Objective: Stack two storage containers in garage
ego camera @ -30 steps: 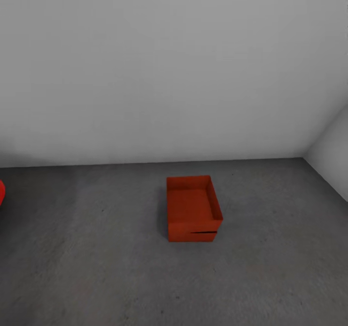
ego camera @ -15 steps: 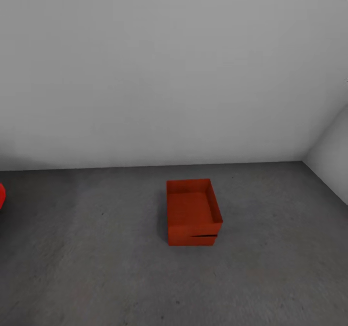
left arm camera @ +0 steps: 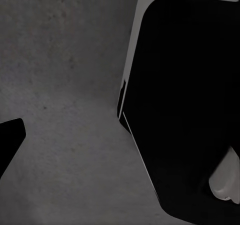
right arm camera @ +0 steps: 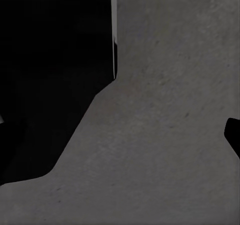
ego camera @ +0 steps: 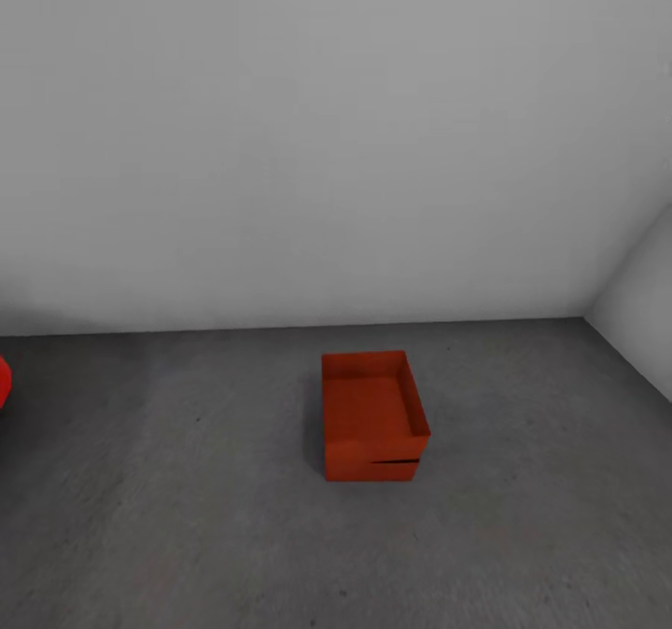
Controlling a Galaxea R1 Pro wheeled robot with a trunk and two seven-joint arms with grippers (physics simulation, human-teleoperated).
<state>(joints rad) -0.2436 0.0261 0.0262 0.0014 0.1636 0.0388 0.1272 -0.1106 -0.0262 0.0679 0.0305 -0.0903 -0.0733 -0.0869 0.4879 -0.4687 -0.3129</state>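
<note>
Open floor surrounds the stacked storage containers on every side; a red car, seemingly, sits well left.

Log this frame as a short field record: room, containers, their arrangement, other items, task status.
room: garage, grey-white wall, dark concrete floor
containers: two storage containers, red-orange, open-top
arrangement: upper container stacked on lower container, lower one on the floor, near the wall
other items: red car, sliver at the head view's left edge
task status: stack appears complete
</note>
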